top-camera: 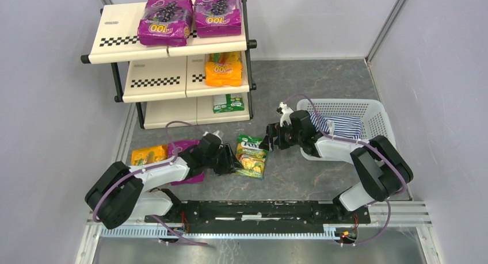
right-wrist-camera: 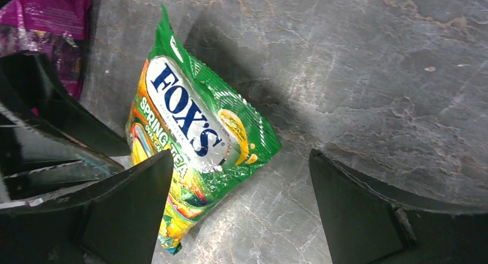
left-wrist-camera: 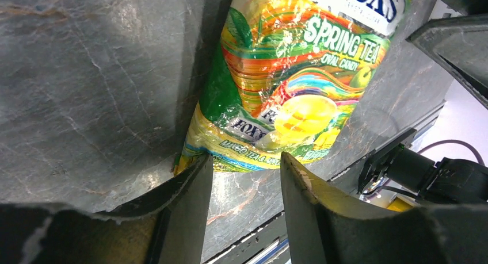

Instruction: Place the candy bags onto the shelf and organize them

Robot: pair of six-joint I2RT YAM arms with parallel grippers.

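Green Fox's bag lies flat on the table, near side of the shelf, between both grippers. Left gripper: fingers apart, tips at the bag's left edge, nothing clamped. Right gripper: spread wide, just far-right of the bag. The shelf holds purple bags on top, an orange bag in the middle and a small green bag at the bottom.
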